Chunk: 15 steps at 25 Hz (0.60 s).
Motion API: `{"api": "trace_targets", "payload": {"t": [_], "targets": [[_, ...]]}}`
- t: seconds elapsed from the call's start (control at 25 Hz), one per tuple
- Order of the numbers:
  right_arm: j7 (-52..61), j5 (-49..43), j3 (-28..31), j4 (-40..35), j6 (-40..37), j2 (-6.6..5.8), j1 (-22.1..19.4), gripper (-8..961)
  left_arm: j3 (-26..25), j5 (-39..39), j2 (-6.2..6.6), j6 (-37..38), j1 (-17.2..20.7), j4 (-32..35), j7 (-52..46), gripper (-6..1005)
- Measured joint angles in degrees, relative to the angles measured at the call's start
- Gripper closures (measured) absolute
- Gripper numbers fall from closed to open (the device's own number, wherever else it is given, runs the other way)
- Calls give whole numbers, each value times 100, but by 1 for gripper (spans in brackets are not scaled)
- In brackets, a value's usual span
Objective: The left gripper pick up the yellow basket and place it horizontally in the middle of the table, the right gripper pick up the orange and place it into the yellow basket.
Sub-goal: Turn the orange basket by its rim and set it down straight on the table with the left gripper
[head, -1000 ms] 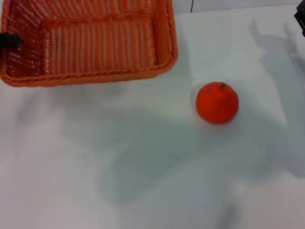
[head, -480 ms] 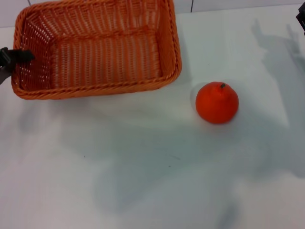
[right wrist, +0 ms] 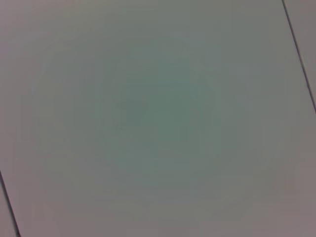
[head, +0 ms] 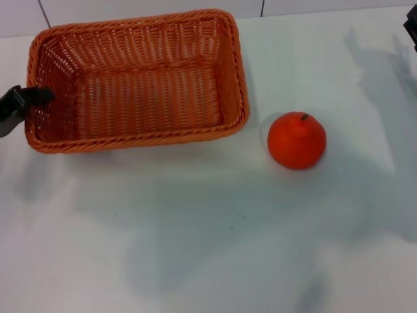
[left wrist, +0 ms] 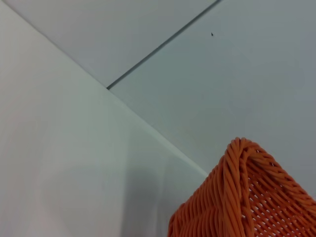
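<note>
Fingers of the left gripper (head: 29, 99) reach in from the left edge, pinched on the left rim of the yellow basket (head: 137, 78), which sits on the far left of the table (head: 195, 228). Right gripper (head: 410, 26) shows only a sliver at the far right edge, grip unreadable. Orange (head: 296, 140) rests just right of the basket, apart from it.

My head camera looks down and forward on the table (head: 215, 228) from above. My left wrist camera sits very near the basket (left wrist: 247, 197) corner, which the head view (head: 137, 78) shares. My right wrist camera faces only a plain pale surface.
</note>
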Motion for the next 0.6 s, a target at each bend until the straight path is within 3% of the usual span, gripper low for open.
{"api": "trace_targets", "payload": {"t": [0.6], "targets": [[1, 0, 0, -12, -53, 0, 6, 13, 213, -113, -4, 47, 4, -265, 261, 689]]}}
